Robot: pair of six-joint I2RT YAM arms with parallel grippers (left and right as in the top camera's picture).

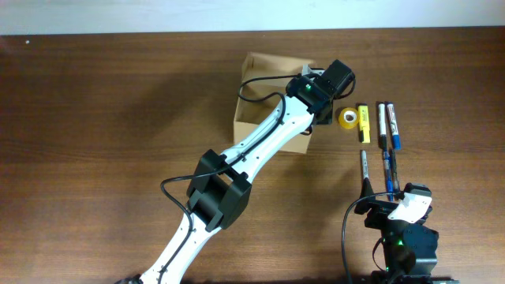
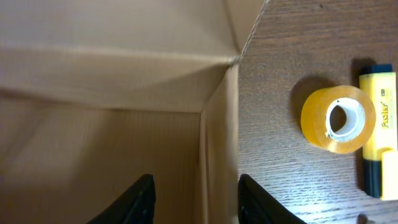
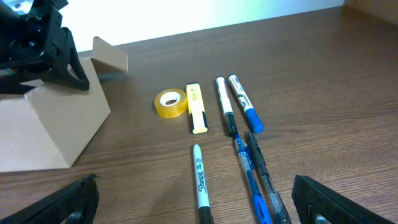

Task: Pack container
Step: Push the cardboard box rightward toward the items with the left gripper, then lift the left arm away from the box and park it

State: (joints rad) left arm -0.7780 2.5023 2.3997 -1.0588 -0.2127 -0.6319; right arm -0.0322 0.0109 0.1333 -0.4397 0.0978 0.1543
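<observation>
Left fingers (image 2: 140,200): apart, straddling the container (image 1: 248,118) at its right wall, gripping nothing.
Right fingers (image 3: 68,202): spread wide, empty, above the desk (image 1: 110,110).
Tape roll (image 2: 339,119): lay just beside the container.

A tape roll (image 3: 171,102), yellow highlighter (image 3: 197,109), two markers (image 3: 225,106), Sharpie (image 3: 201,183) and pens (image 3: 249,177) lie on the wooden table (image 3: 323,74).

Bright, even light, with white glare along the far edge of the dark wooden surface (image 3: 323,74), while the close tan cardboard container (image 2: 93,74) is softly blurred.
</observation>
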